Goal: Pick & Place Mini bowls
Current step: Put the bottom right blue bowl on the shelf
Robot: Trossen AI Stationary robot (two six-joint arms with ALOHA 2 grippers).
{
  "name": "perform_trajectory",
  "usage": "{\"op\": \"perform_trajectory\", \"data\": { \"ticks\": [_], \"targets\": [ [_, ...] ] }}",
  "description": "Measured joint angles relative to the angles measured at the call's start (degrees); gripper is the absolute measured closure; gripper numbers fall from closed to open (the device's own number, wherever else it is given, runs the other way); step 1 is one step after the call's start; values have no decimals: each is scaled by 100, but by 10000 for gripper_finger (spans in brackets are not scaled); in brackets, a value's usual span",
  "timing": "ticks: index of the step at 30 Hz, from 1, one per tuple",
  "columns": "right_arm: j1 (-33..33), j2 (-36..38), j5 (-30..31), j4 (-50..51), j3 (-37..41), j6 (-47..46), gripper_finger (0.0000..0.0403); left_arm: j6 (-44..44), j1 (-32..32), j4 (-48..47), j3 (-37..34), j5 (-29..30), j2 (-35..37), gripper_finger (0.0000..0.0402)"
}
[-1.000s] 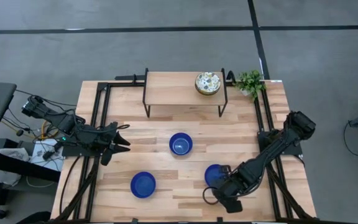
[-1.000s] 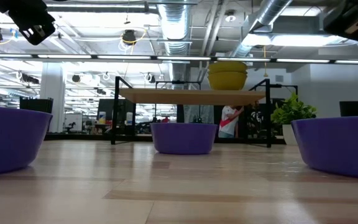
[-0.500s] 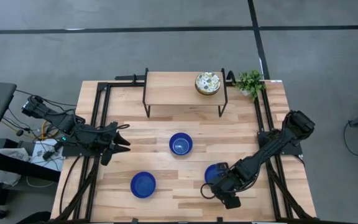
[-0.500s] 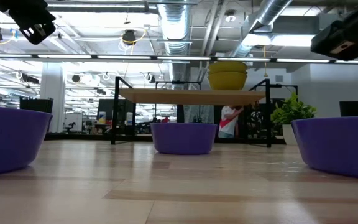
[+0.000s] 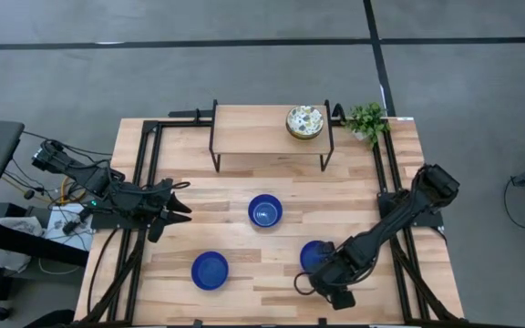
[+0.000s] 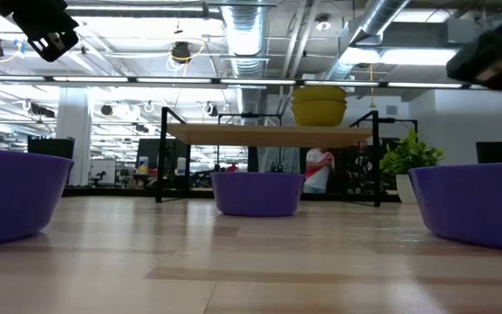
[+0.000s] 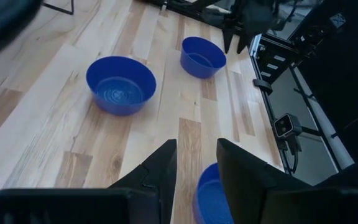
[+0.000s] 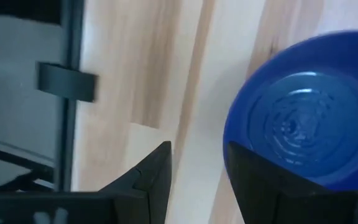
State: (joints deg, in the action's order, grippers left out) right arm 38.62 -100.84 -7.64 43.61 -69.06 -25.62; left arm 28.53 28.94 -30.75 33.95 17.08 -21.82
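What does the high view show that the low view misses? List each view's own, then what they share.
Only the high view: the left gripper open over bare wood and the right gripper open beside the near-right blue bowl, plus the floral pattern of the shelf bowls.
Only the low view: a person in the room behind the table.
Both: three blue bowls, the wooden shelf and the potted plant.

Three shiny blue mini bowls sit right side up on the wooden tabletop [image 5: 180, 287]: one in the middle [image 5: 264, 210], one near the front left [image 5: 210, 270], one front right [image 5: 314, 255]. The flowery cream bowls [image 5: 304, 121] sit stacked on the little shelf [image 5: 253, 128] at the back.
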Motion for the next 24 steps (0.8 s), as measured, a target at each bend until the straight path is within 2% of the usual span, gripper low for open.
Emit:
{"op": "perform_trajectory", "data": {
  "ticks": [5, 10, 14, 19, 24],
  "targets": [
    [-34, -349, 28, 53, -14, 58, 260, -4, 1, 28, 0, 0, -4, 289],
    [-122, -356, 28, -7, -21, 34, 277, -1, 0, 54, 0, 1, -4, 290],
    [-129, -347, -13, 5, -22, 19, 314, 0, 1, 87, 0, 0, -31, 289],
    [-126, -348, -34, 7, -22, -47, 389, 2, 0, 168, 0, 1, -155, 290],
    [-167, -348, -8, 4, -28, -547, 397, 2, 1, 291, -2, 2, -385, 288]
  ]
}}
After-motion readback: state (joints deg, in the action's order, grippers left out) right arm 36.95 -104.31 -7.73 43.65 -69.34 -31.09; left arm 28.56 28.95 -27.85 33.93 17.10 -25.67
